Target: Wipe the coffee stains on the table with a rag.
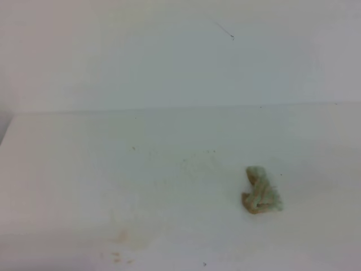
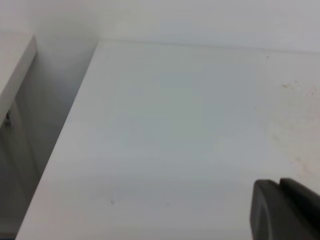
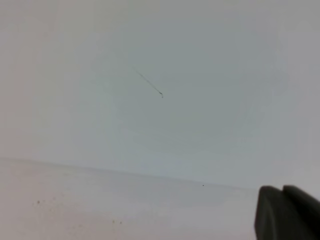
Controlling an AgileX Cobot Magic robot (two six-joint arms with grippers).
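Exterior high view showed the rag lying free, right of centre on the table, only faint smudges left; my right gripper was closed, empty. I judged the wiping finished; nothing remained but retreat.

1. You have a wide, flat white table with tiny dark specks.
2. The rag, a small crumpled wad of pale green-and-white cloth with a brownish lower edge, sits on the table at about 4 o'clock in the high view.
3. Only faint orange-brown smudges show at about 7 o'clock, well apart from the rag.
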